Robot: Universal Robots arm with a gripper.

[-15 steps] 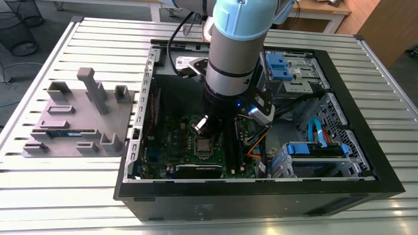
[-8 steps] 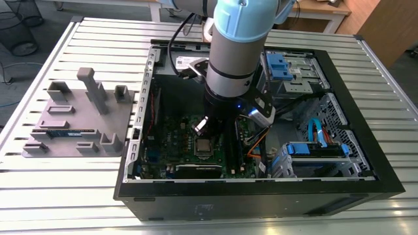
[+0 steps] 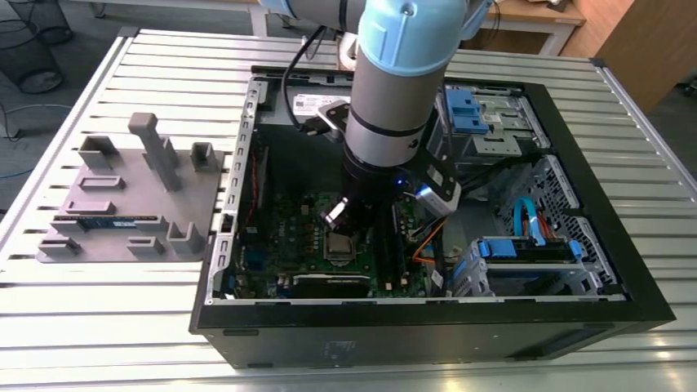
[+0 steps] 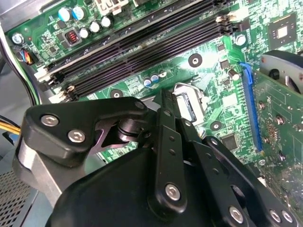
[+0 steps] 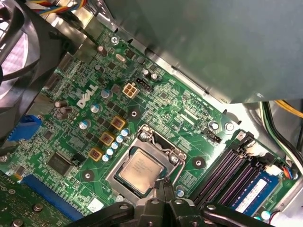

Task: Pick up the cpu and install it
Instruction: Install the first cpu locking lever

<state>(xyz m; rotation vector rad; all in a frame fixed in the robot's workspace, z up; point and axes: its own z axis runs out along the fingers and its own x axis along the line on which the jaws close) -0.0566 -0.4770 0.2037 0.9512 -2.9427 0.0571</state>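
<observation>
The cpu (image 5: 139, 170), a small square chip with a silvery top, lies flat inside the metal socket frame (image 5: 124, 158) on the green motherboard (image 5: 156, 101). In the exterior view it is a grey square (image 3: 341, 247) just below the arm's tip. My gripper (image 5: 164, 183) hangs close over the socket's edge, its two thin black fingers pressed together with nothing between them. In the second wrist view the gripper (image 4: 166, 98) points at the socket (image 4: 188, 105), and its body hides most of the chip.
The open computer case (image 3: 566, 147) walls in the board on all sides. Black memory slots (image 4: 142, 40) run beside the socket, one holding a blue stick (image 5: 253, 189). A grey fixture (image 3: 130, 196) with another memory stick (image 3: 107, 220) sits at the exterior view's left. Orange and blue cables (image 3: 528, 220) lie at the right.
</observation>
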